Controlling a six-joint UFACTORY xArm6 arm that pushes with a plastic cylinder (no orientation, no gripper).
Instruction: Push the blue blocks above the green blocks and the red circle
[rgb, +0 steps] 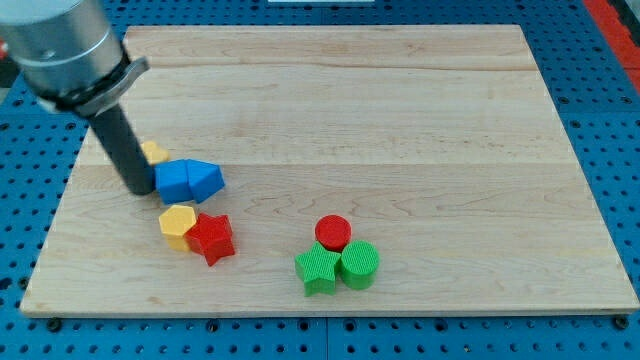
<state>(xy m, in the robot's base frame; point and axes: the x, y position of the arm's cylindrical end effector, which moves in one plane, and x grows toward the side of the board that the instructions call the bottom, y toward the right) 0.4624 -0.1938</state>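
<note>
My tip (139, 189) rests on the wooden board at the view's left, touching the left side of a blue cube (174, 181). A blue triangular block (207, 179) sits against the cube's right side. The red circle (333, 232) lies at the lower middle, right of the blue blocks and lower in the view. Just below it a green star (318, 270) and a green cylinder (359, 265) stand side by side, touching. The blue blocks are well to the left of this group.
A yellow hexagon (178, 225) and a red star (211, 238) touch each other just below the blue blocks. A small yellow block (154, 152) peeks out behind the rod. The board's left edge (62, 200) is close to my tip.
</note>
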